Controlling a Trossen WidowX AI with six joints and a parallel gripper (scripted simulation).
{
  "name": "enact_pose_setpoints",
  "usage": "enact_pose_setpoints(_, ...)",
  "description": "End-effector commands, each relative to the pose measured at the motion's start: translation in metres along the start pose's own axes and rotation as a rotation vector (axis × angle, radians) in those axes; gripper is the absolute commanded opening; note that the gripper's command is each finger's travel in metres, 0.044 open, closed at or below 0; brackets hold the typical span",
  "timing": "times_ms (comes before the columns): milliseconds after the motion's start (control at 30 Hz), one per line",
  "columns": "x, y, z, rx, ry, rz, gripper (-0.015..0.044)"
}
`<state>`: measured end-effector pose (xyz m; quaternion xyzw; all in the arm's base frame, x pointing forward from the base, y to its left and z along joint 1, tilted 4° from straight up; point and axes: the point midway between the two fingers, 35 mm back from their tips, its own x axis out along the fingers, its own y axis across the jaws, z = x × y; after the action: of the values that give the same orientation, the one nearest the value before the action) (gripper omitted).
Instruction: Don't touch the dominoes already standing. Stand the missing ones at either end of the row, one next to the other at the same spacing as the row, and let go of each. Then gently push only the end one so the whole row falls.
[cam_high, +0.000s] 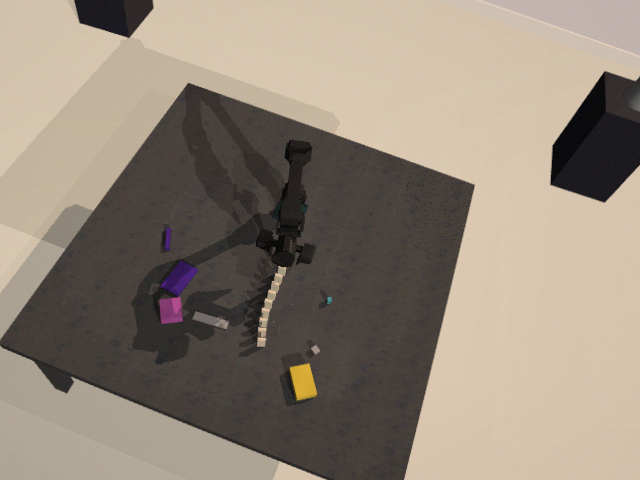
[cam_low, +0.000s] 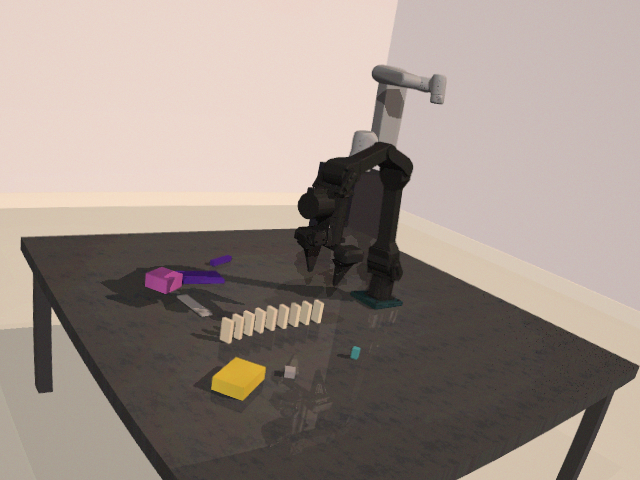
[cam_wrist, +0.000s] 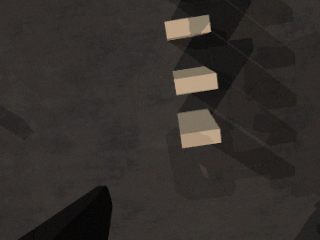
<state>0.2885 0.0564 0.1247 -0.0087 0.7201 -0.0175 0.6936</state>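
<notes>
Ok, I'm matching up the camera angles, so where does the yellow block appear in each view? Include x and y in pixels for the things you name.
Top: yellow rectangular block (cam_high: 302, 381) (cam_low: 238, 378), below centre.
Exterior: lower left of centre.
Wrist: not in it.
Shared landmark: the row of upright cream dominoes (cam_high: 265, 312) (cam_low: 271, 318) (cam_wrist: 196, 82), only partly shown in wrist.

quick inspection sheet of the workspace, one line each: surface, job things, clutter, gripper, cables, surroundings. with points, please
surface: dark mottled tabletop (cam_high: 372, 248) (cam_low: 439, 372), upright legs below
job's things: curved row of cream rectangular dominoes (cam_high: 265, 312) (cam_low: 271, 318) (cam_wrist: 196, 82), all upright; no loose one seen
clutter: yellow block (cam_high: 302, 381) (cam_low: 238, 378), pink block (cam_high: 170, 310) (cam_low: 163, 280), two purple pieces, grey flat bar, small teal and pale blocks
gripper: black gripper (cam_high: 285, 254) (cam_low: 323, 273), fingers apart, holding nothing, above the table near the row's arm-side end
cables: nothing seen
surroundings: pale floor and walls, dark pedestals, a grey-white arm behind
</notes>
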Motion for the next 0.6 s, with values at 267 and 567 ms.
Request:
enact_pose_setpoints(267,-0.046,-0.001,-0.008,0.072,-0.012,0.004,0.0387)
enact_pose_setpoints(567,-0.012,0.0,-0.028,0.937,-0.009,0.006,0.0151)
